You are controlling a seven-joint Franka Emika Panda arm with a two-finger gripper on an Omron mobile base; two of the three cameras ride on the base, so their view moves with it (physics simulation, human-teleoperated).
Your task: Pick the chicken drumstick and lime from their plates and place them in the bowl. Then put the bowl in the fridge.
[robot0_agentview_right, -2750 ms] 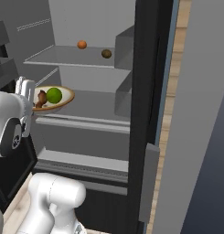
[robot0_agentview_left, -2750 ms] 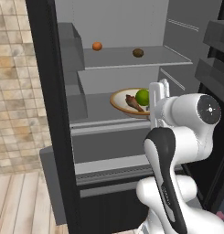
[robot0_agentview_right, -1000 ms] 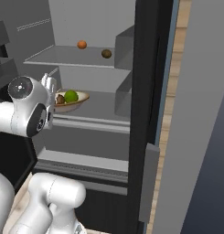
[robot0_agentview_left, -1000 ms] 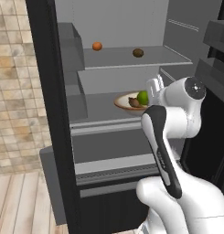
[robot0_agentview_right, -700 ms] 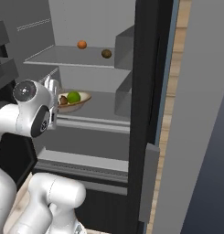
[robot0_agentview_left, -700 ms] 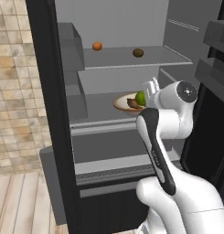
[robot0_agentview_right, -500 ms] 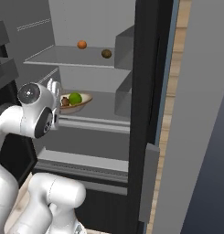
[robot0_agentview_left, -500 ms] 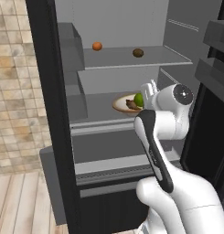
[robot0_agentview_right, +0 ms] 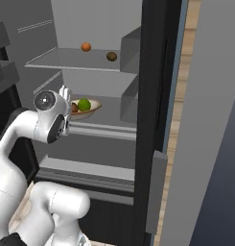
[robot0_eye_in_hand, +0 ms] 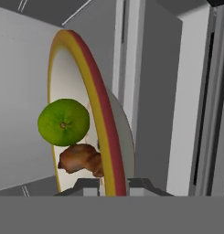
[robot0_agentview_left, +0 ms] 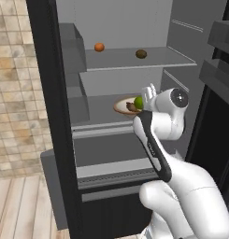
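Note:
The fridge stands open, and the tan bowl sits at the level of its middle shelf. The green lime and the brown chicken drumstick lie in the bowl. My gripper is shut on the bowl's near rim. In the hand view the bowl's rim runs down between my gripper's finger tips, with the lime above the chicken drumstick. From the right I see the bowl, lime, drumstick and gripper. The plates are out of view.
An orange ball and a dark brown ball lie on the shelf above the bowl. Door bins stick out on the right of the left base view. The dark fridge wall stands close on the right of the right base view.
My hand has pushed the bowl, with lime and drumstick in it, deeper into the fridge over the middle shelf. The gripper has stayed shut on the rim.

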